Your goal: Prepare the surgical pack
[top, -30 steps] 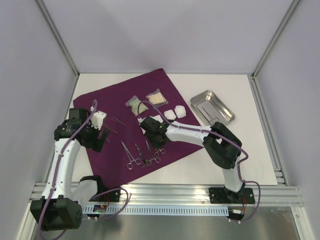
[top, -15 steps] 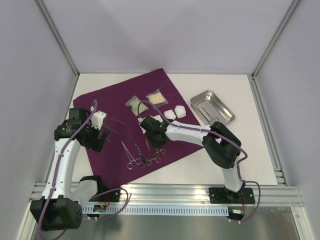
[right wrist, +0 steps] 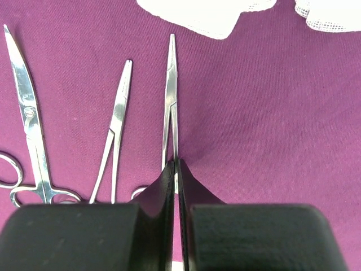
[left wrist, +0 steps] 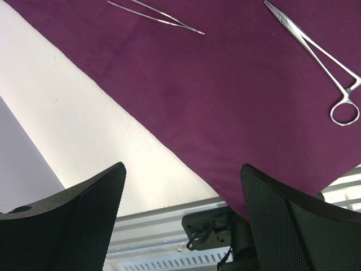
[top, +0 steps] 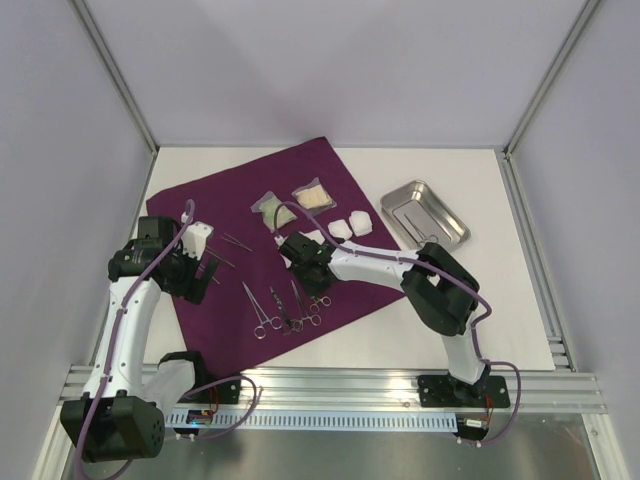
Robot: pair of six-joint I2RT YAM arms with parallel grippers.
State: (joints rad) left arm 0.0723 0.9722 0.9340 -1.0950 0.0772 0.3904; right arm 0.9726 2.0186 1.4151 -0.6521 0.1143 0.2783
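At the middle of the purple cloth [top: 250,190], the right gripper [right wrist: 176,166] pinches a steel clamp [right wrist: 171,84] (squeezed tight); the left gripper [left wrist: 182,169] hangs spread over that cloth's left edge.

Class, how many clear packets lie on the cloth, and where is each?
2. One packet lies on the cloth, far side; the second packet lies just to its right. Both sit beyond the gauze. The right arm covers some cloth, so another could hide.

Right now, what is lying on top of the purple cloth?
Two clear packets, white gauze pads, thin tweezers and scissor-like instruments. The right gripper pinches one slim clamp, hiding its handles. The cloth beneath it is covered.
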